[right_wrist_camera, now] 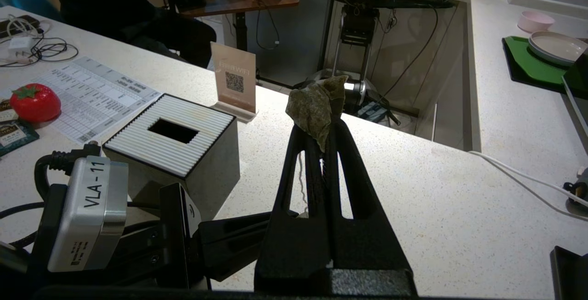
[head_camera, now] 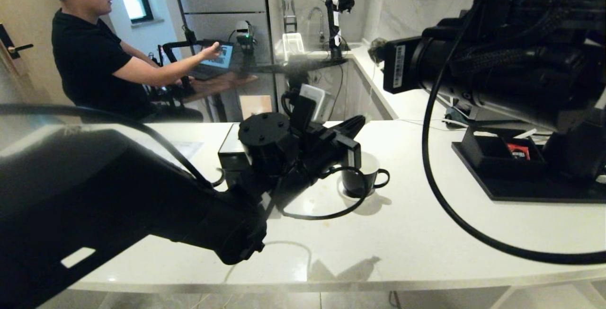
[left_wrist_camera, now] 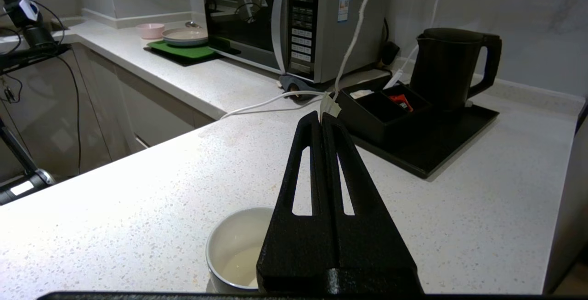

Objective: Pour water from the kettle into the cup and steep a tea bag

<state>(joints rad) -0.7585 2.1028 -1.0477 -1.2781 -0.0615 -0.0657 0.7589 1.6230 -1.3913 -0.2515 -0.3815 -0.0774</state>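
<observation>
The left wrist view alone showed the left gripper (left_wrist_camera: 323,117) with its jaws pressed together on a small pale tag (left_wrist_camera: 329,105) at their tips, a white string (left_wrist_camera: 351,42) running up from it out of the top of the frame. Below the fingers, at the lower centre, the cup (left_wrist_camera: 234,249) stood cut off by the gripper body, with a little pale liquid inside. Farther off, at the upper right, the kettle (left_wrist_camera: 448,68) stood on a black tray (left_wrist_camera: 441,146).

The right wrist view showed the right gripper (right_wrist_camera: 324,127), jaws pinching a dark, wet tea bag (right_wrist_camera: 316,107) at their tips, at the frame's centre above the counter (right_wrist_camera: 436,208).

In the head view the cup (head_camera: 367,176) sat at the centre on its saucer (head_camera: 342,190), partly hidden by the left arm; the right gripper was at the upper right. A person (head_camera: 94,48) sat in the upper left.
</observation>
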